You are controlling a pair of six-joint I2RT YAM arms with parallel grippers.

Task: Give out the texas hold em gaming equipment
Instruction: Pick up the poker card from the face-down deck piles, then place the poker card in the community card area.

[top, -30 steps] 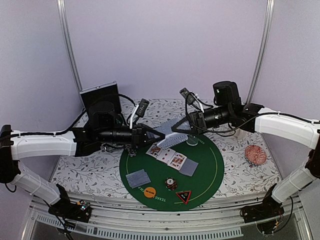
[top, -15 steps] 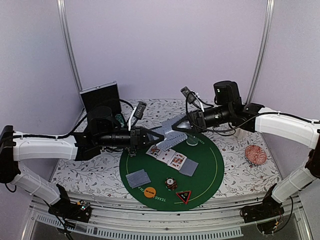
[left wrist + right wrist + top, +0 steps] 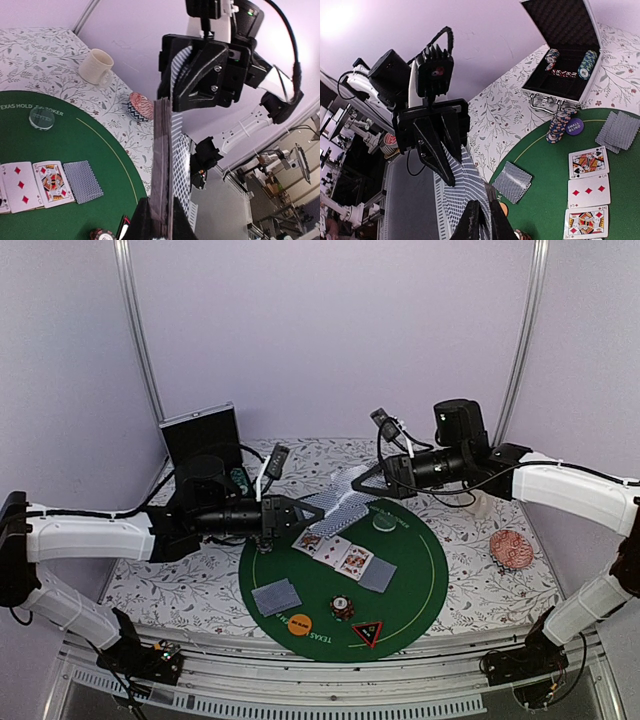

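My left gripper (image 3: pixel 316 512) is shut on a deck of grey-blue-backed cards (image 3: pixel 162 150), held edge-on above the far left of the green mat (image 3: pixel 420 570). My right gripper (image 3: pixel 364 483) is shut on the top card (image 3: pixel 465 190), which fans off the deck between the two grippers. Three face-up cards (image 3: pixel 335 551) and one face-down card (image 3: pixel 378 575) lie in a row on the mat. Face-down cards (image 3: pixel 276 596), an orange disc (image 3: pixel 299 622), a chip stack (image 3: pixel 343 608), a red-edged triangle marker (image 3: pixel 367 633) and a clear disc (image 3: pixel 383 523) also lie there.
An open metal chip case (image 3: pixel 200 435) stands at the back left, with a chip stack (image 3: pixel 559 126) and a purple disc (image 3: pixel 574 127) in front of it. A white mug (image 3: pixel 97 66) and a red patterned dish (image 3: pixel 513 550) sit right of the mat.
My right gripper has moved back and to the right, drawing its card farther off the deck. My left gripper has stayed almost in place with the deck.
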